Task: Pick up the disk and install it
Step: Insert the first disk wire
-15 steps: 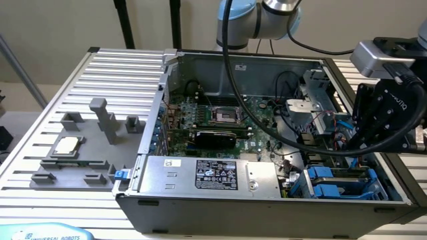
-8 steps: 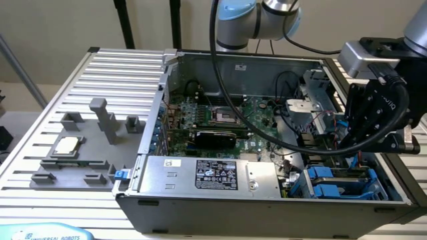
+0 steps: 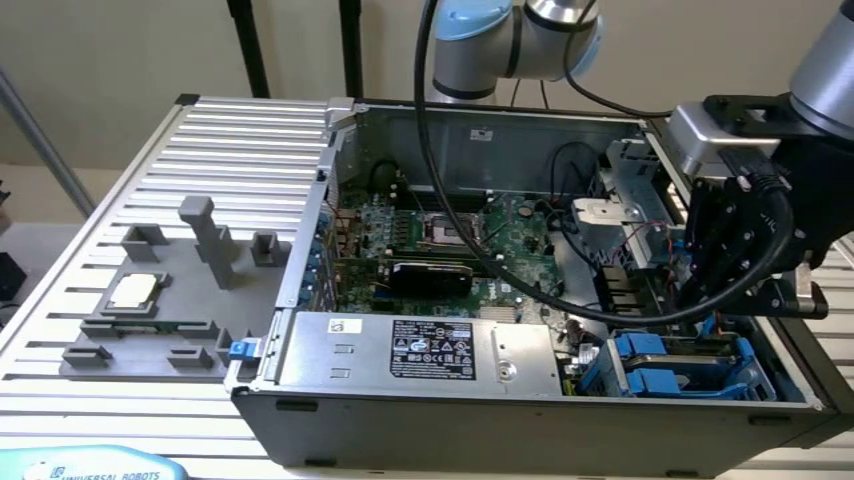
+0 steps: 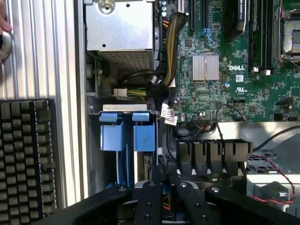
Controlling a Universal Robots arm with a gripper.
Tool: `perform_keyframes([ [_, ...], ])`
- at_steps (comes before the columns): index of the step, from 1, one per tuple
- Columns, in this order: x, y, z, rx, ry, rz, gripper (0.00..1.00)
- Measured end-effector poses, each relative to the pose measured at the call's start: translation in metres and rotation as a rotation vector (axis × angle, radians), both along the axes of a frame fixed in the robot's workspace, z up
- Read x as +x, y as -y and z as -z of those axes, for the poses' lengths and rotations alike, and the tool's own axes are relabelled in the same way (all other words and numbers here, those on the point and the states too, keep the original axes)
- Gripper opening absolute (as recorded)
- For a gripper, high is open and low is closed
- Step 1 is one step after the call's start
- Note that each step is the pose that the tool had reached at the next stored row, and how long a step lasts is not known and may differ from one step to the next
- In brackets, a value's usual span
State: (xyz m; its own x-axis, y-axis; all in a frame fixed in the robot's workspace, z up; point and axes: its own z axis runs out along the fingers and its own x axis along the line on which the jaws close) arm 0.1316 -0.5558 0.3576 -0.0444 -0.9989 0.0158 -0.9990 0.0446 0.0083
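Note:
Two bright blue carriers [image 3: 661, 365] stand side by side in the drive cage at the open computer case's front corner, on the exterior view's right. In the wrist view their blue tabs [image 4: 127, 131] show; the disk's metal body is mostly hidden inside the cage. I cannot tell which carrier holds the task's disk. My black gripper [image 3: 701, 300] hangs just above that cage. In the wrist view the gripper [image 4: 165, 178] sits right beside the blue carriers, its fingers drawn close together, and I see nothing between them.
The case [image 3: 400, 420] lies open on a slatted metal table [image 3: 240, 130]. Inside are the motherboard [image 4: 234, 70], the grey power-supply box [image 3: 427, 348] and loose cables [image 4: 164, 79]. A CPU chip [image 3: 134, 292] rests on a grey fixture. A keyboard [image 4: 26, 154] lies beside the case, and a hand [image 4: 3, 28] is nearby.

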Motion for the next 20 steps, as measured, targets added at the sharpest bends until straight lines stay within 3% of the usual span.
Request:
perform_keyframes([
  [8, -0.003, 0.0032, 0.0054, -0.0022, 0.0076, 0.0, 0.16],
  [14, -0.003, 0.0071, 0.0077, -0.0105, 0.0115, 0.0, 0.16],
  [20, -0.003, 0.0079, 0.0116, -0.015, 0.0224, 0.0, 0.16],
])
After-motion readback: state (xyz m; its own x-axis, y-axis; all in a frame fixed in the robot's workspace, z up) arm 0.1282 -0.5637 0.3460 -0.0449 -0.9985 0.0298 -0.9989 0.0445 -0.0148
